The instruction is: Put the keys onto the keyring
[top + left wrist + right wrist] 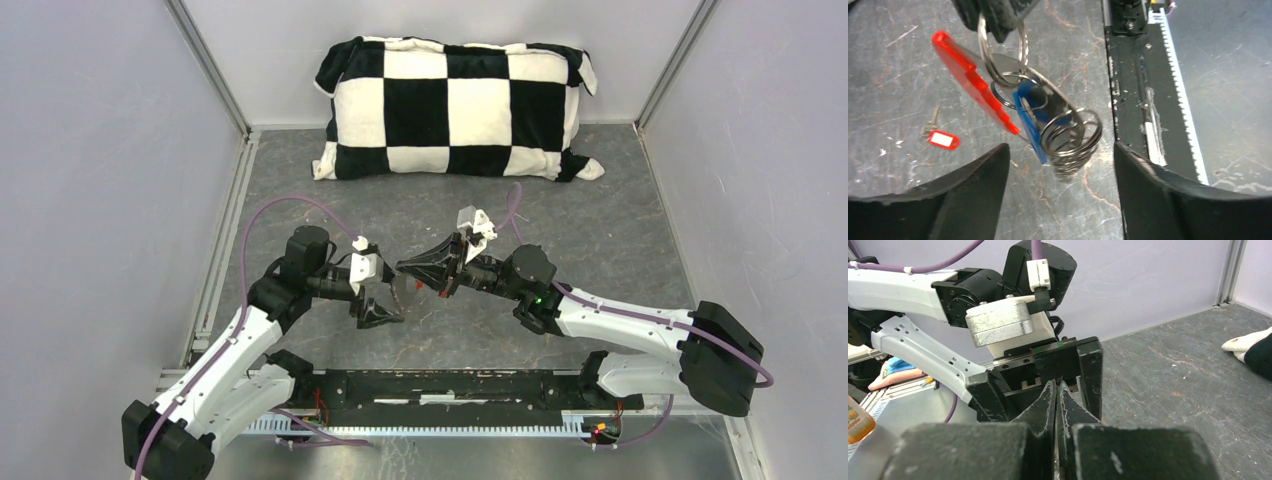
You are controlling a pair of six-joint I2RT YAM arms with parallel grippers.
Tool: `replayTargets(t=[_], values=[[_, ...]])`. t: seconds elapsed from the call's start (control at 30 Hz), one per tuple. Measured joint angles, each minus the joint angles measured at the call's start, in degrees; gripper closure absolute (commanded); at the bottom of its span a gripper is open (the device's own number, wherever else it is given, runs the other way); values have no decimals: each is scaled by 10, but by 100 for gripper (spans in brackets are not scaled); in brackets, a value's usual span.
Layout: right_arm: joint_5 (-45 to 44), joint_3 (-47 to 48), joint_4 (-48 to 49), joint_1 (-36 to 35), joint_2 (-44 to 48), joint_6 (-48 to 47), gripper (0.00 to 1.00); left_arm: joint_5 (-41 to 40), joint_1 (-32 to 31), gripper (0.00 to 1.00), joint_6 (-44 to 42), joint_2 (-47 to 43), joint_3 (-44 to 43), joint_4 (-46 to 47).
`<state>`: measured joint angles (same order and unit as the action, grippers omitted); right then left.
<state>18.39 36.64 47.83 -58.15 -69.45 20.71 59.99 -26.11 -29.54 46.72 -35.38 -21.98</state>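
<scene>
In the middle of the worktop (600, 230), the right gripper (1056, 392) is squeezed shut on the top of the keyring (1068, 155). The keyring hangs in the air with a red tag (970, 80) and a blue tag (1030, 125). The left gripper (383, 312) is wide open, facing it. One small key (933, 119) with a red-and-white tag (942, 139) lies on the worktop at 1 o'clock from the keyring.

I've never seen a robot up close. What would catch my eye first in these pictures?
Probably the black-and-white checkered pillow by the back wall. Then, at the middle of the table, the right end effector is shut on a bunch of rings with a red tag and a blue tag, dangling just in front of the open left end effector. One small key with a red-and-white tag lies loose on the table.
</scene>
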Motion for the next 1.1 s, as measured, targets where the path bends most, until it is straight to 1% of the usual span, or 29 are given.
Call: replayTargets(t=[0.07, 0.1, 0.13, 0.2, 0.27, 0.3, 0.33, 0.37, 0.4, 0.47, 0.5, 0.57, 0.6, 0.63, 0.67, 0.7, 0.73, 0.8, 0.83, 0.9, 0.93, 0.97, 1.0, 1.03, 1.1], values=[[-3, 0, 0, 0, 0, 0, 100, -10, 0, 55, 0, 0, 0, 2], [-3, 0, -1, 0, 0, 0, 100, -16, 0, 62, -4, -1, 0, 5], [-4, 0, -2, 0, 0, 0, 100, -16, 0, 67, -4, -2, 0, 6], [-5, 0, -4, 0, 0, 1, 100, -21, 0, 71, -5, -3, 0, 14], [-5, 0, -6, 0, 0, 1, 100, -27, 0, 72, -6, -3, 0, 17], [-5, 0, -6, 0, 0, 2, 100, -30, 0, 74, -6, -2, 0, 22], [-5, 0, -7, 0, 0, 2, 100, -30, 0, 78, -6, -1, 0, 24], [-5, 1, -8, 0, 0, 3, 100, -32, 0, 84, -6, 0, 0, 26], [-5, 1, -9, 0, 0, 3, 100, -33, 0, 92, -6, 2, 0, 28], [-5, 1, -14, 0, 1, 5, 100, -40, 0, 98, -7, 7, 0, 29], [-5, 2, -17, 0, 1, 5, 96, -43, 1, 98, -9, 9, 0, 29], [-7, 3, -26, 0, 2, 6, 80, -47, 0, 98, -21, 9, 0, 26], [-7, 5, -33, 0, 4, 8, 74, -49, 0, 98, -34, 9, 0, 23], [-7, 7, -41, 0, 6, 10, 65, -51, 0, 98, -49, 9, -1, 18], [-7, 10, -51, 0, 10, 11, 48, -53, 0, 98, -70, 9, -3, 8], [-7, 16, -68, 0, 16, 10, 39, -57, 0, 98, -97, 9, -5, -3], [-9, 21, -84, 0, 23, 10, 34, -59, 0, 98, -126, 9, -8, -13], [-15, 36, -133, 0, 40, 4, 19, -61, 0, 98, -195, 7, -16, -36], [-18, 45, -159, 1, 48, 2, 2, -62, 0, 98, -234, 5, -21, -45], [-23, 67, -215, 6, 63, -2, 2, -62, 0, 97, -321, -9, -25, -61], [-24, 78, -239, 11, 70, -3, 2, -61, 0, 91, -358, -17, -26, -67], [-24, 89, -266, 21, 76, -2, 2, -60, 0, 85, -412, -29, -26, -75], [-25, 96, -286, 32, 82, 2, 2, -59, 0, 80, -449, -37, -26, -79], [-26, 99, -302, 45, 87, 9, 2, -57, 0, 79, -495, -49, -25, -85], [-27, 99, -332, 70, 96, 26, 2, -54, 0, 83, -582, -70, -22, -89]])
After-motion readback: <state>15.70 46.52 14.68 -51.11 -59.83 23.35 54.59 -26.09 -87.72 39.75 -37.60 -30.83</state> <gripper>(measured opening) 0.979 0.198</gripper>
